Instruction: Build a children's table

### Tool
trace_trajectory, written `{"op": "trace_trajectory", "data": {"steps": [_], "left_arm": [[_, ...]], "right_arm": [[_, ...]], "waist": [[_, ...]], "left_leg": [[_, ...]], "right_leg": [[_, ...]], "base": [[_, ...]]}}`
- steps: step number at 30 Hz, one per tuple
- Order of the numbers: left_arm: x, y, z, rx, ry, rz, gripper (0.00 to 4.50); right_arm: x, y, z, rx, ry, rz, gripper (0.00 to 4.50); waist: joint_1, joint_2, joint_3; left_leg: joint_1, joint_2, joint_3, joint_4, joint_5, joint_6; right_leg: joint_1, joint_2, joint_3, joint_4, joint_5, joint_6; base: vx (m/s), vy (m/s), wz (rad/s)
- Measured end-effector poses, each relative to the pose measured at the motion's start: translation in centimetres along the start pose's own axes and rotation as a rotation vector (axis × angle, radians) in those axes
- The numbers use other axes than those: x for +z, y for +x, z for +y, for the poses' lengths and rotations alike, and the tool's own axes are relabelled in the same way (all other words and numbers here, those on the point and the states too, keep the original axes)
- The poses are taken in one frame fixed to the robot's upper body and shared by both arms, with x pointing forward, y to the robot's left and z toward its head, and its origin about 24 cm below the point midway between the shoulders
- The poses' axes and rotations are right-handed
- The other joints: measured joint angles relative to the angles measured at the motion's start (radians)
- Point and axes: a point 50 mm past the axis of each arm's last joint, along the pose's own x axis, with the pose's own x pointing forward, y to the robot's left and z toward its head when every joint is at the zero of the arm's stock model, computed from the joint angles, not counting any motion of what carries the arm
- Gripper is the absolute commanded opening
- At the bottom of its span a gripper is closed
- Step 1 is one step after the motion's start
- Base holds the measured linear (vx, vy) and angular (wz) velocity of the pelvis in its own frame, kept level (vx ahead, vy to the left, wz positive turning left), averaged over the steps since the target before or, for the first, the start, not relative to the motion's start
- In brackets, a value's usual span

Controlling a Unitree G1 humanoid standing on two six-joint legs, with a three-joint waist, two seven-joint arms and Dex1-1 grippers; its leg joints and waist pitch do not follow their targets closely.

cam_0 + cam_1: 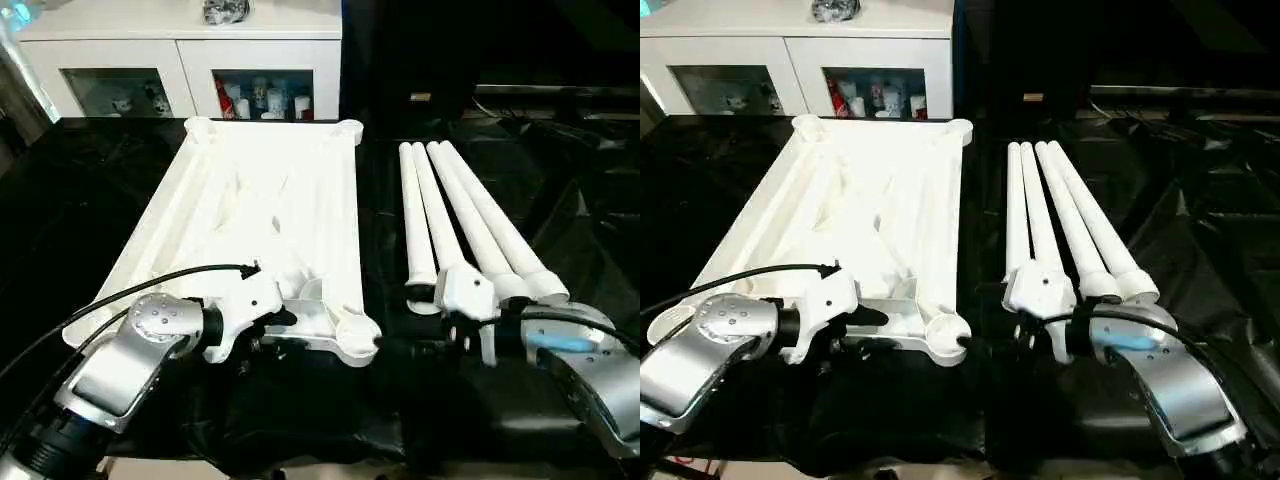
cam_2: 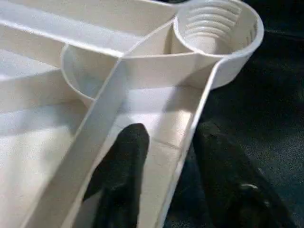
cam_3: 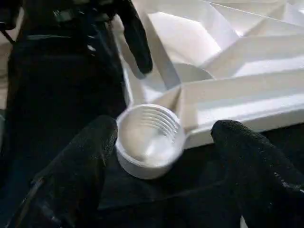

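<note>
White plastic table top (image 1: 260,210) is straddled at its near rim on the black-covered worktop (image 1: 90,190), ribbed underside up.

The left gripper (image 2: 166,166) is seen straddling the rim wall beside the near right corner socket (image 3: 148,137), one finger (image 2: 121,175) inside and one outside, not yet visibly clamped. The right gripper (image 3: 159,166) is held wide apart around that socket, nothing held. Four legs (image 1: 470,220) are laid side by side near the worktop's right edge. The rim should be pinched squarely so the top is steadied; open room is judged to lie at the near edge, little between top and legs.
</note>
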Motion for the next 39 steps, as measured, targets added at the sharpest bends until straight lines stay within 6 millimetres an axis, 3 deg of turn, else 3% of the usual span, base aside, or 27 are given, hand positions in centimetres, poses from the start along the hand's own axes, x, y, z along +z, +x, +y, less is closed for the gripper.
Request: {"op": "trace_trajectory", "data": {"steps": [10, 24, 29, 37, 38, 39], "left_arm": [[0.0, 0.3, -0.2, -0.014, 0.028, 0.005, 0.74], [0.6, 0.6, 0.4, 0.124, -0.002, -0.016, 0.04], [0.7, 0.4, 0.7, 0.169, 0.008, -0.013, 0.04], [0.1, 0.4, 0.3, 0.138, 0.093, -0.059, 0.04], [0.0, 0.3, 0.3, 0.13, 0.091, -0.062, 0.47], [0.0, 0.2, 0.2, 0.12, 0.084, -0.065, 0.59]], "right_arm": [[-0.1, 0.2, 0.1, 0.005, -0.005, 0.009, 3.66], [0.0, 0.2, 0.0, -0.018, -0.019, 0.007, 3.66], [0.0, 0.3, 0.0, -0.026, -0.022, 0.005, 3.66], [0.0, 0.3, 0.0, -0.032, -0.028, -0.005, 3.66], [0.0, 0.3, 0.0, -0.032, -0.027, -0.005, 3.66], [0.1, 0.3, 0.0, -0.033, -0.027, -0.006, 3.66]], "waist": [[0.0, 0.001, 0.0], [-0.028, 0.001, 0.001], [-0.025, 0.002, 0.001], [0.002, 0.002, 0.001], [0.004, 0.002, 0.001], [0.007, 0.003, 0.002]], "left_leg": [[0.0, 0.0, 0.0, 0.0, 0.0, 0.0], [-0.002, 0.005, 0.0, -0.004, 0.0, -0.001], [-0.002, 0.005, 0.0, -0.008, 0.0, -0.001], [-0.002, 0.006, 0.001, -0.008, 0.001, -0.002], [-0.002, 0.006, 0.001, -0.008, 0.001, -0.003], [-0.002, 0.006, 0.003, -0.008, 0.001, -0.003]], "right_leg": [[0.0, 0.0, 0.0, 0.0, 0.001, -0.001], [-0.005, 0.0, -0.009, -0.003, 0.003, -0.005], [-0.006, 0.0, -0.011, -0.004, 0.002, -0.005], [-0.005, 0.0, -0.011, -0.004, 0.002, -0.005], [-0.005, 0.0, -0.011, -0.004, 0.002, -0.005], [-0.005, 0.0, -0.01, -0.004, 0.002, -0.005]], "base": [[0.0, 0.0, 0.0], [0.0, 0.0, 0.0], [0.0, 0.0, 0.0], [0.0, 0.0, 0.0], [0.0, 0.0, 0.0], [0.0, 0.0, 0.0]]}}
